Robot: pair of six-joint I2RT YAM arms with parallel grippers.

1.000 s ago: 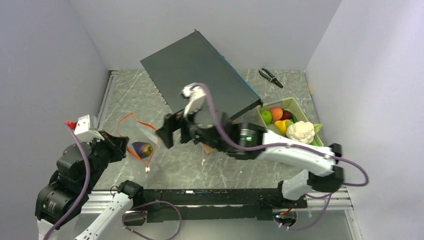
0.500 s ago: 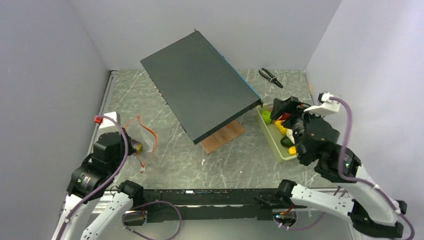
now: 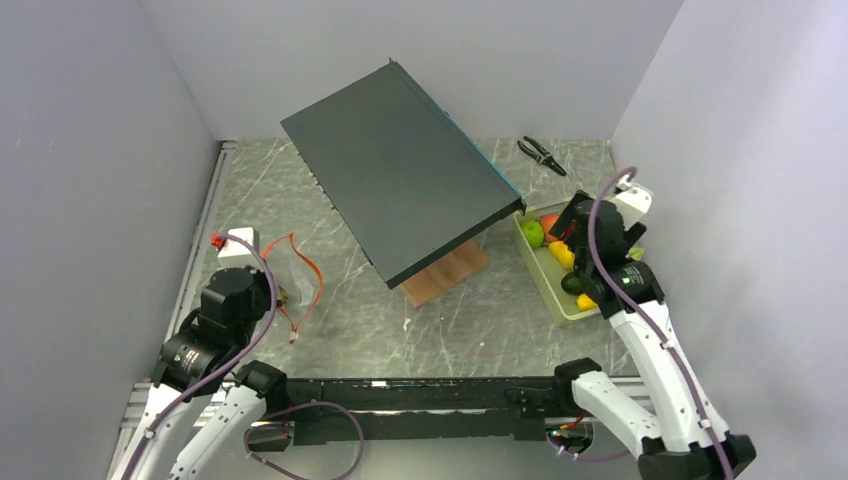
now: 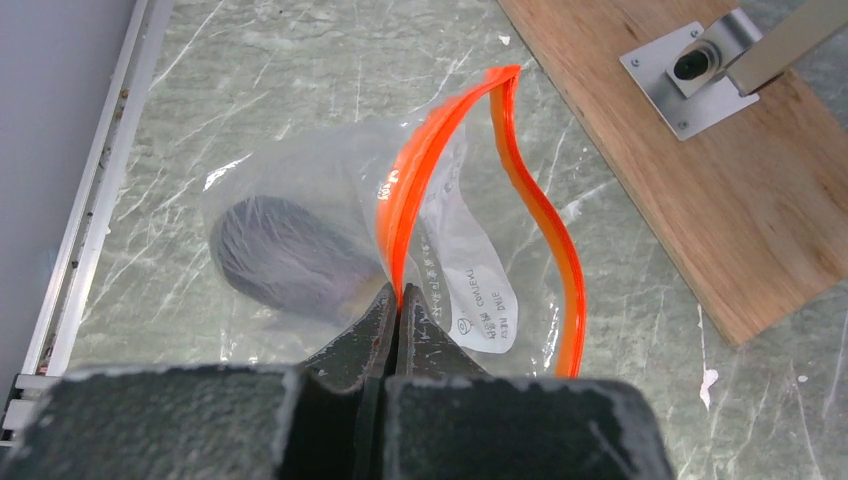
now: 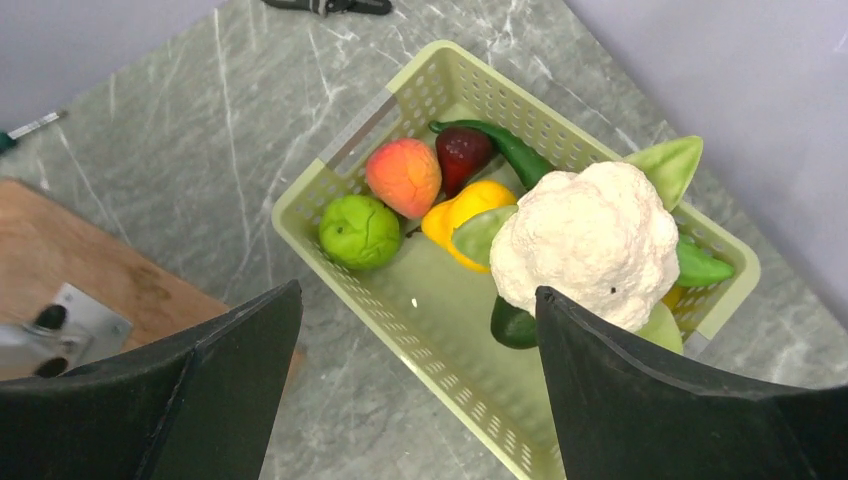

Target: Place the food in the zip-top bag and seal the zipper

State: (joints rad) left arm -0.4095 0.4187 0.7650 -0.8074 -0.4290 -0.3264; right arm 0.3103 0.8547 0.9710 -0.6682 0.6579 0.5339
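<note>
Overhead, the left arm is folded low at the table's left side, and the left gripper [image 3: 268, 293] reaches the zip-top bag [image 3: 291, 278] lying on the marble. The right arm stands tall at the right, its wrist bent down so the right gripper [image 3: 572, 232] hangs above the pale green tray [image 3: 547, 282]. A dark tilted panel [image 3: 400, 185] fills the middle.

Close up from the left wrist, the jaws are pressed together, pinching one side of the orange zipper [image 4: 432, 165]. The mouth gapes, and the dark eggplant [image 4: 280, 262] lies inside. Small dark print on the plastic sits at an angle; I cannot read it. A wooden board [image 4: 680, 190] lies to the right.

From the right wrist, the fingers [image 5: 240, 350] stand wide apart, holding nothing, above the tray's cauliflower [image 5: 590, 240], lime [image 5: 360, 230], orange [image 5: 403, 176], yellow piece [image 5: 462, 210] and red piece [image 5: 462, 150].
</note>
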